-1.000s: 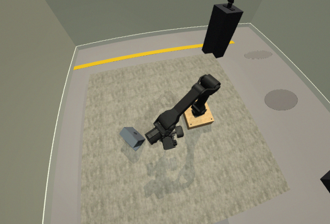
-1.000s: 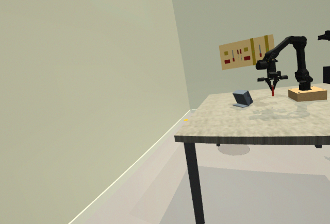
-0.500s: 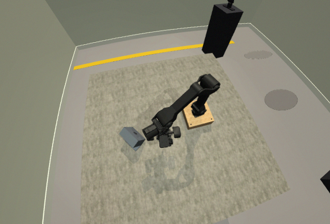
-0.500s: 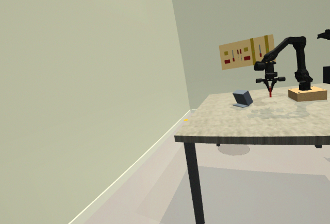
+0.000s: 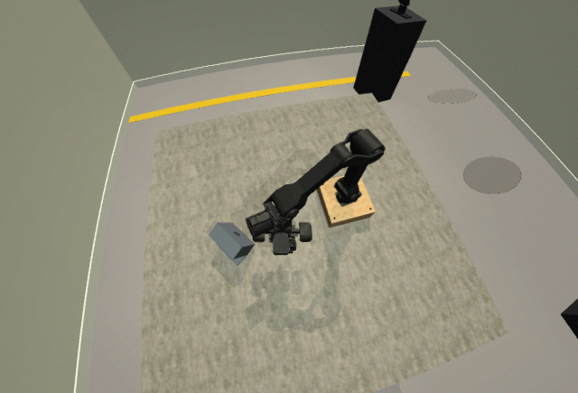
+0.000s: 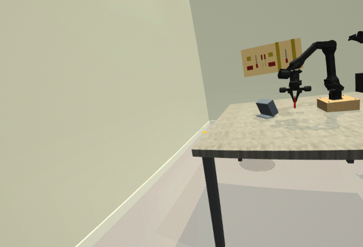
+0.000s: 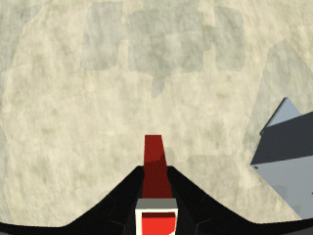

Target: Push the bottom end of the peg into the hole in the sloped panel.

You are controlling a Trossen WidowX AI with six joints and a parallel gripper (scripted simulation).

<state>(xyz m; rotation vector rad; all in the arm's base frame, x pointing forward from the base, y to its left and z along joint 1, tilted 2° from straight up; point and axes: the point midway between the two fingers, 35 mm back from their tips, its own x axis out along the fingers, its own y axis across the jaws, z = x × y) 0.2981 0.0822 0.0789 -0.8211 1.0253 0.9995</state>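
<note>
My gripper (image 6: 294,99) (image 7: 155,172) (image 5: 284,244) is shut on a red square-sided peg (image 6: 294,103) (image 7: 155,164). The peg hangs upright from the fingers, well above the table top. In the top view the peg is hidden under the gripper. The blue-grey sloped panel (image 5: 230,241) (image 6: 267,108) (image 7: 288,157) stands on the table just left of the gripper in the top and exterior views and at the right edge of the wrist view. A small dark hole (image 5: 237,233) shows in its sloped face. The gripper is beside the panel, apart from it.
The arm's wooden base block (image 5: 346,202) (image 6: 338,103) sits behind the gripper. A tall black post (image 5: 388,52) stands at the far edge of the table. The table's front edge (image 6: 275,153) is near in the exterior view.
</note>
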